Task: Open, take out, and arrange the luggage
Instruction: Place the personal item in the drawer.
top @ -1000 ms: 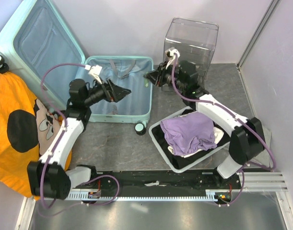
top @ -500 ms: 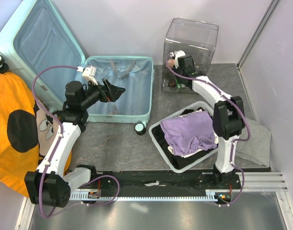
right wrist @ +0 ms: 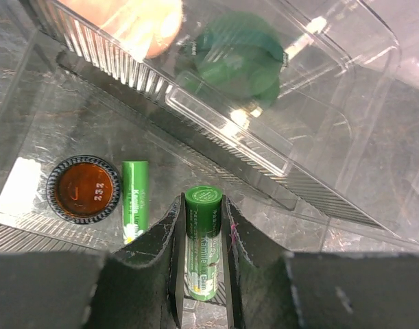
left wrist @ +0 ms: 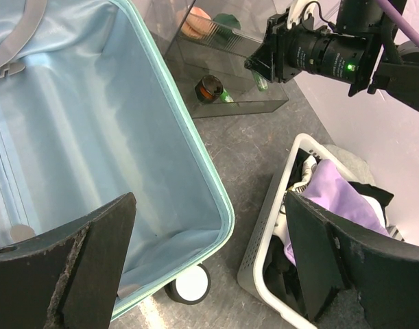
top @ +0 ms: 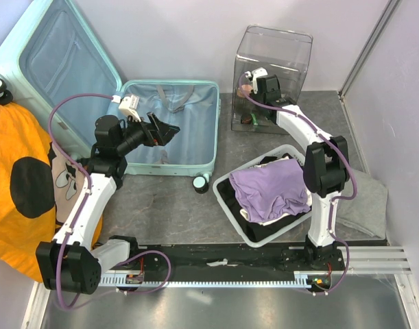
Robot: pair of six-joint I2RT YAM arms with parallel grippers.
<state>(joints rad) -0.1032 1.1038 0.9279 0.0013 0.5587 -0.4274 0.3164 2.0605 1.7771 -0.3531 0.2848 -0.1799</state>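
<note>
The suitcase [top: 171,127] lies open at the far left of the table [top: 161,205]. Its lower half lies flat, showing pale blue lining, and its lid [top: 58,62] stands up, leaning back to the left. One wheel [top: 201,182] shows at the suitcase's near right corner.

The left gripper [top: 166,130] hangs over the open lower half of the suitcase, fingers spread wide and touching nothing.

Just right of the suitcase stands a clear box [top: 278,48]. The right gripper [right wrist: 201,226] reaches into it, its fingers pressed against both sides of a green tube [right wrist: 202,240] and pinching it. A second green tube [right wrist: 134,199] lies just beside the first on the box floor, with a brown round cap [right wrist: 83,189] next to that. Higher in the box are a dark green thing and a peach-coloured thing, both too blurred to name.

Near the suitcase's right front corner sits a white basket [top: 226,192] holding a purple garment [top: 267,185] over dark clothes. Left of the suitcase lies an orange cloth [top: 17,185] with a cartoon mouse on it.
</note>
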